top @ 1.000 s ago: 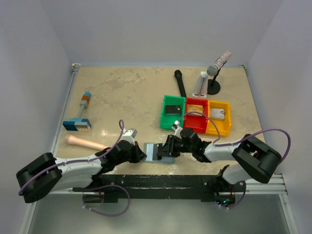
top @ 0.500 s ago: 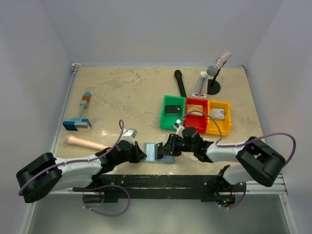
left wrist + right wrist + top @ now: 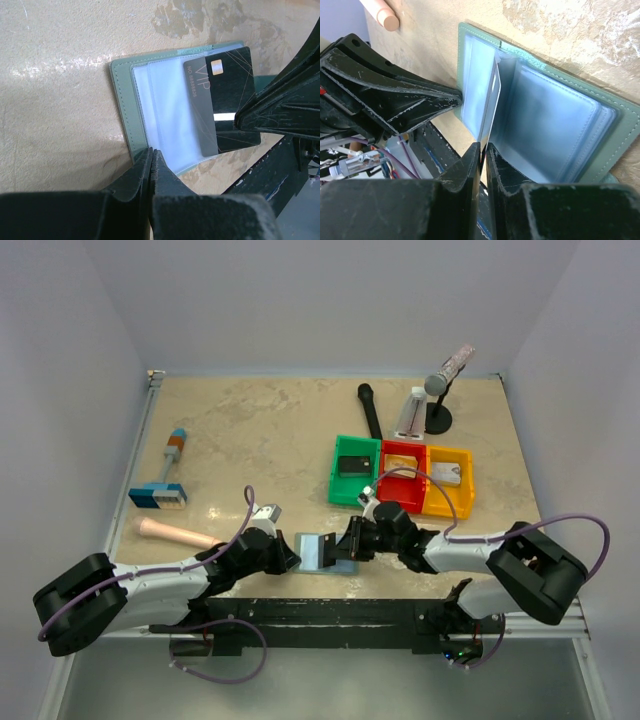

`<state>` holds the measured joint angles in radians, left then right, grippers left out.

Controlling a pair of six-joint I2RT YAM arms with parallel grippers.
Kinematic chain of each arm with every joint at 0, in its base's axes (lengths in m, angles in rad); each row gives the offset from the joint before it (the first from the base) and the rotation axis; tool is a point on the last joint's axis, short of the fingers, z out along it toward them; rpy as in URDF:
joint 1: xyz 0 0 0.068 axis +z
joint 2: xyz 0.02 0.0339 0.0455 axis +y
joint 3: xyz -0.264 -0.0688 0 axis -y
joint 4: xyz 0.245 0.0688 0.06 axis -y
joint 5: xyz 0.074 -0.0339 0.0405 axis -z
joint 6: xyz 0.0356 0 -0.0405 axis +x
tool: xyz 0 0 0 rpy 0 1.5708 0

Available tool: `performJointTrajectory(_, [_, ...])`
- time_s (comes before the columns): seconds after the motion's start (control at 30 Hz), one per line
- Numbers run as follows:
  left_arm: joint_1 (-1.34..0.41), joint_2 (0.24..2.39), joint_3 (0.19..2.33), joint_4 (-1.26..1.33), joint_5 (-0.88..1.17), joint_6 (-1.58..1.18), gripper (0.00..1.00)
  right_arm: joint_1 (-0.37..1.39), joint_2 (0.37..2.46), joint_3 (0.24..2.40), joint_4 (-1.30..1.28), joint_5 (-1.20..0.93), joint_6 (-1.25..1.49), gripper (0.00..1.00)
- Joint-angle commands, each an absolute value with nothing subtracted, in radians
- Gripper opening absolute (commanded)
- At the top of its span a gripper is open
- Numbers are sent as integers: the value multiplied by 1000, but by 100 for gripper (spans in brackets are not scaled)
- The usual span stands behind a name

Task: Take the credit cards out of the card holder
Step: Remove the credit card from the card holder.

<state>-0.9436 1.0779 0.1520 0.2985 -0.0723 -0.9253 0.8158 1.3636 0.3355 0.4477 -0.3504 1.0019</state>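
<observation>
While the bench (image 3: 260, 430) is carrying the bins (image 3: 402, 475) farther back, the card holder (image 3: 318, 552) is lying open at its near edge, between the two arms. Its long axis is running left-right and its crease near-far. Left hand (image 3: 151, 152) is sitting fully closed, pressing on the holder's left panel edge and gripping nothing I can make out. Right hand (image 3: 483, 147) is reaching in from the right, nearly closed and pinching the edge of the dark card (image 3: 225, 110). Card is poking partway out of a clear sleeve (image 3: 170, 115) toward the right hand, long axis seemingly crosswise to that hand. Likely pull is going rightward, away from the left hand, which is probably pinning the holder.
</observation>
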Motion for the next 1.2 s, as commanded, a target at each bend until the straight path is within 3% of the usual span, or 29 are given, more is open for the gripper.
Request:
performJointTrajectory(0.0, [-942, 1101, 117, 221, -110, -923, 0, 810, 1336, 330, 440, -321, 983, 13])
performJointTrajectory(0.3, [-942, 1101, 120, 219, -107, -922, 0, 810, 1312, 331, 393, -295, 976, 0])
performJointTrajectory(0.97, [-942, 1003, 138, 166, -147, -893, 0, 808, 974, 412, 3, -126, 815, 0])
performJointTrajectory(1.03, [-942, 968, 152, 140, -156, -871, 7, 808, 925, 472, -102, -106, 755, 0])
performJointTrajectory(1.17, [-942, 899, 186, 124, -141, -848, 37, 808, 851, 570, -260, -107, 643, 0])
